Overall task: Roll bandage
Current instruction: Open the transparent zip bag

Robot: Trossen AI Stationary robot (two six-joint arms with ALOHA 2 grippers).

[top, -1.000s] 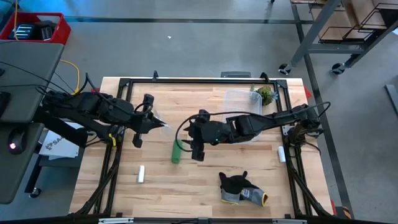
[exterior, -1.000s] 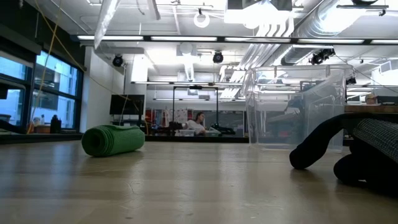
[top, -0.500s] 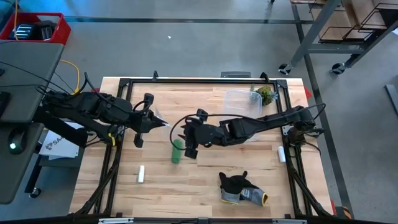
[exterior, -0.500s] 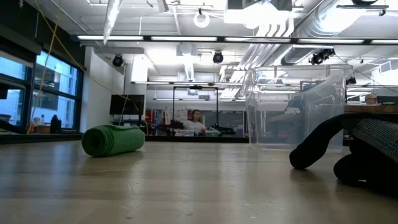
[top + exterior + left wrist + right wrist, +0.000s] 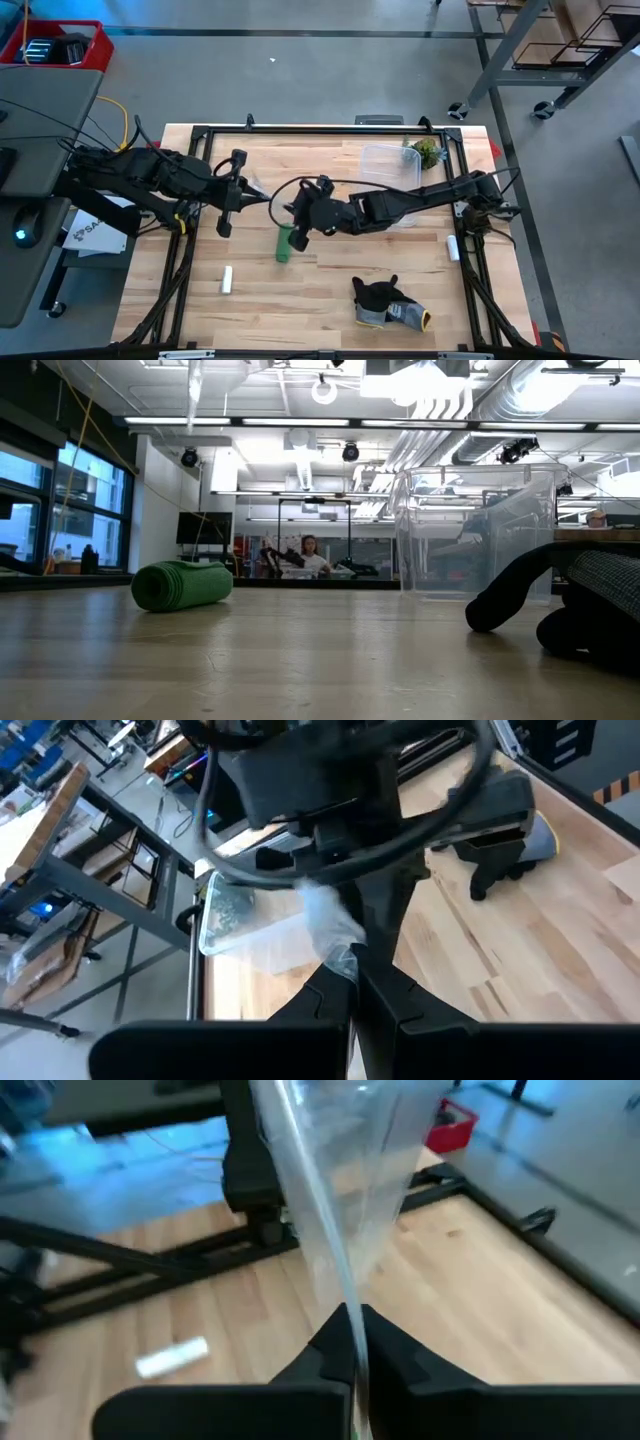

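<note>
Now the bandage [image 5: 285,243] lies as a compact green roll on the wooden surface [image 5: 320,295], slightly left of the middle of the high view; in the low view it rests on its side at the left, apart from everything else.

Both arms meet just above it in the high view. The left end effector [image 5: 258,197], coming in from the left, has its fingers closed on a clear plastic bag [image 5: 325,920], which shows crumpled between its fingertips in the left wrist view. The right end effector [image 5: 296,208], reaching in from the right, is pinched tight on the same clear film; the right wrist view shows the sheet rising from between its fingers [image 5: 325,1360].

A small white cylinder [image 5: 227,281] lies at the lower left of the high view, a dark glove [image 5: 385,300] at the lower middle, and a clear plastic container [image 5: 388,165] at the upper middle.
</note>
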